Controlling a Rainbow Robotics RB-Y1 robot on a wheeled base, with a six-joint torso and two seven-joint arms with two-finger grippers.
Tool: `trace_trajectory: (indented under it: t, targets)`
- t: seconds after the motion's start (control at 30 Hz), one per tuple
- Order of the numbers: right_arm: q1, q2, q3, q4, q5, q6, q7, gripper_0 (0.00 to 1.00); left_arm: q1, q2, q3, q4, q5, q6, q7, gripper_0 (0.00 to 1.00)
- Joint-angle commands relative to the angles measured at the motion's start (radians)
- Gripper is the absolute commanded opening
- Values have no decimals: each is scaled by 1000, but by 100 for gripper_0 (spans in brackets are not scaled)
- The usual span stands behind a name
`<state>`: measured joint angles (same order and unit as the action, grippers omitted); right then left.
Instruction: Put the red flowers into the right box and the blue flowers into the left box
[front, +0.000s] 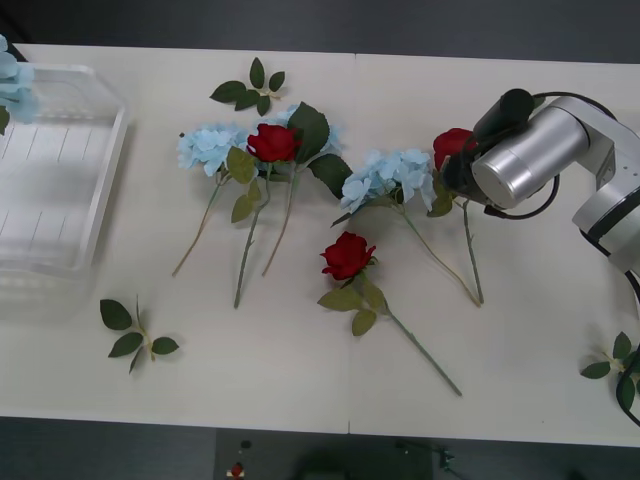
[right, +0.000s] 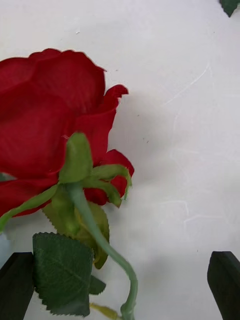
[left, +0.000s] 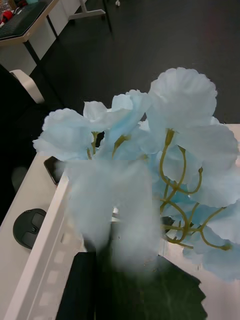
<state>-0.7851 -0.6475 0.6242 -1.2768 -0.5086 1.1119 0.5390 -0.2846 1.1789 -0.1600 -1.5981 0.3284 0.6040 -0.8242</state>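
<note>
Three red flowers lie on the table: one at mid-left, one in the middle and one at the right. Blue flowers lie among them. My right gripper is open low over the right rose; its stem runs between the black fingers. The left wrist view looks closely at a blue flower head beside the left box's rim. That head shows over the left box. The right box is out of view.
Loose green leaf sprigs lie at the back, at the front left and at the right edge. The right arm's silver wrist hangs over the table's right side. The table's front edge runs along the bottom.
</note>
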Motion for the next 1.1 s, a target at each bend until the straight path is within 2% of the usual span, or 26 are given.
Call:
trace_trajectory:
  t: [0.03,0.37,0.6,0.63,0.73,0.77,0.8,0.9,1.1]
  targets:
    - [-33,12,-6,45,9,-38,22,100,-5,50,16,-25,-2,-10,-43,100]
    - [-33,39,-8,105,-2,-99,44,100,42,50,40,-92,4,-9,-44,100]
    - [-33,55,-6,132,-8,-133,67,100,153,39,109,-273,112,17,-46,100]
    - [-33,57,-6,132,-10,-136,70,92,153,28,109,-309,138,54,-49,100]
    - [-33,62,-6,132,-11,-139,78,32,147,-10,109,-399,184,152,-56,100]
    - [-33,63,-8,132,-11,-139,78,9,145,-24,108,-427,198,186,-72,100]
    - [-33,66,-8,132,-10,-139,78,0,140,-33,108,-448,218,214,-93,100]
    - [-33,66,-6,134,-11,-142,79,0,119,-59,96,-482,313,283,-167,100]
    - [-33,66,-6,134,-11,-145,87,0,-31,-159,-32,-437,439,418,-334,100]
